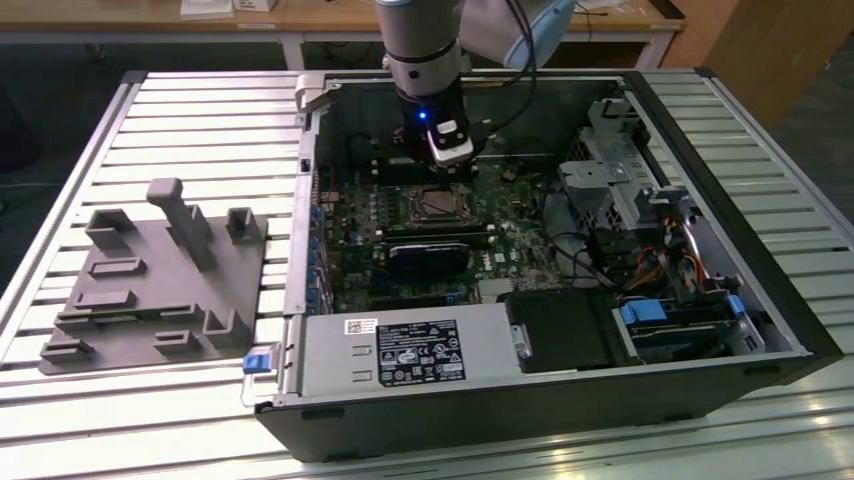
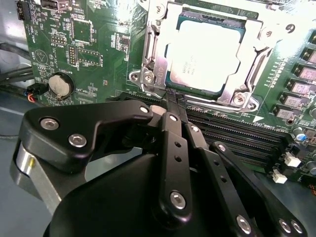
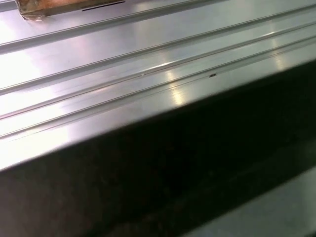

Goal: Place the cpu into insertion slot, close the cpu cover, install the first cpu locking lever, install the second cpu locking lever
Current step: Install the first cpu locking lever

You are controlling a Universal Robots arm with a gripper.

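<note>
fingers [image 2: 170,148] were closed, tips together | cpu [image 2: 207,54] sat just beyond the tips, framed by cpu cover [image 2: 157,49] | closed likely for pressing, not gripping

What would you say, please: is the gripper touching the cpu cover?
Cannot tell: in the second wrist view the gripper ends at the cpu cover, hiding any gap.
</note>
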